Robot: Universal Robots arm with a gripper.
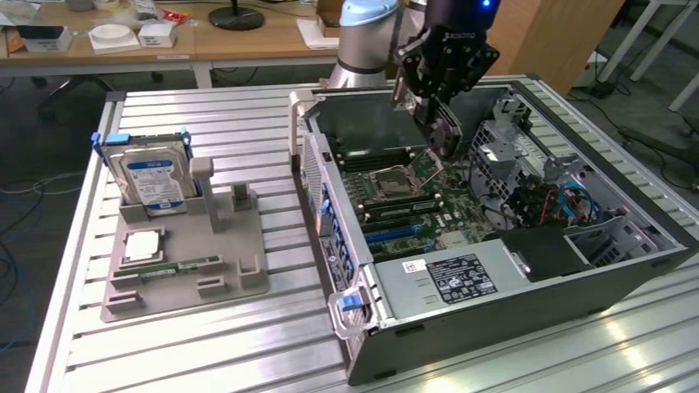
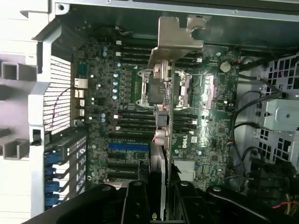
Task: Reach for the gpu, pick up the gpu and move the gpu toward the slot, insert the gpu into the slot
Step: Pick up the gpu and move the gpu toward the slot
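Gpu (image 1: 443, 133) is hanging edge-on above the motherboard (image 1: 450, 206), its long axis running level beneath the gripper (image 1: 438, 100), bracket end farthest away; the jaws are clamping it partway along its length.

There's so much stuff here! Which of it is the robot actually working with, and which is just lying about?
In the job: gripper, holding the gpu above the open computer case; the slot on the motherboard.
Lying about: hard drive and memory stick in the grey holder on the table.

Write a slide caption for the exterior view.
Jaws hold the gpu above the motherboard inside the open computer case.
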